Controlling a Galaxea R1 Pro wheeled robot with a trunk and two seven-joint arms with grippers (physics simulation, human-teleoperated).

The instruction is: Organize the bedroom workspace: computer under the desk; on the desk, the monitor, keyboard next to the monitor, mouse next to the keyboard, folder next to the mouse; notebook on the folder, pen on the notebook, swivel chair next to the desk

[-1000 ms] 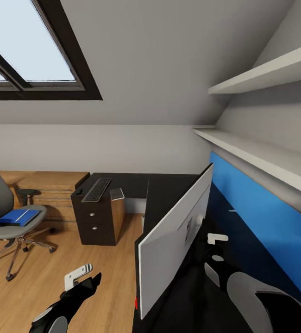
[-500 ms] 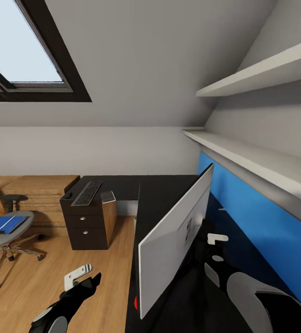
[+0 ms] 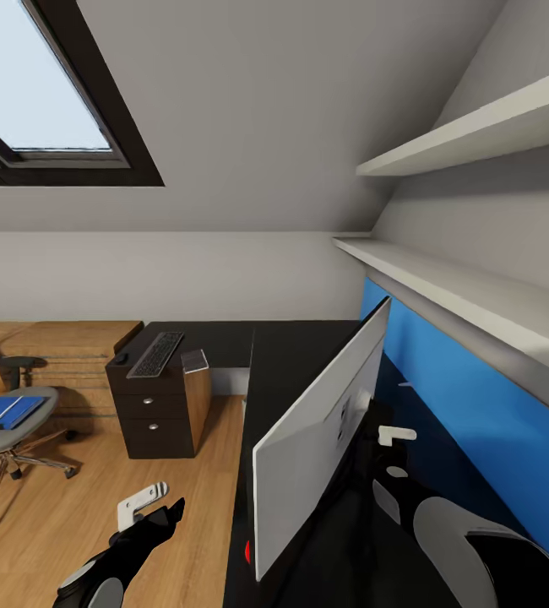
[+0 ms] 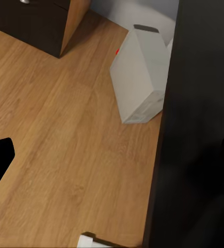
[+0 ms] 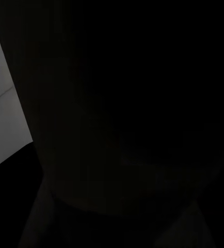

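over the desk (image 3: 291, 355) is the monitor (image 3: 317, 439), held by the right gripper (image 3: 395, 436) just behind it, the left gripper (image 3: 144, 500) beside it over floor; the left grip can't be made out.

Attic bedroom workspace, desk half set up.

The L-shaped black desk (image 3: 296, 350) runs along the wall; the monitor (image 3: 317, 435) is held over its near part by the right gripper, seen from its pale grey back, tilted. The keyboard (image 3: 156, 354) lies flat on the far wing above the black drawer unit, and a tiny dark mouse (image 3: 122, 358) sits just beside its near end. The grey swivel chair (image 3: 4, 414) stands well apart from the desk on the wood floor, with the blue folder (image 3: 2, 410) lying on its seat. The light grey computer (image 4: 140, 77) stands on the floor at the desk's edge, partly under the top.
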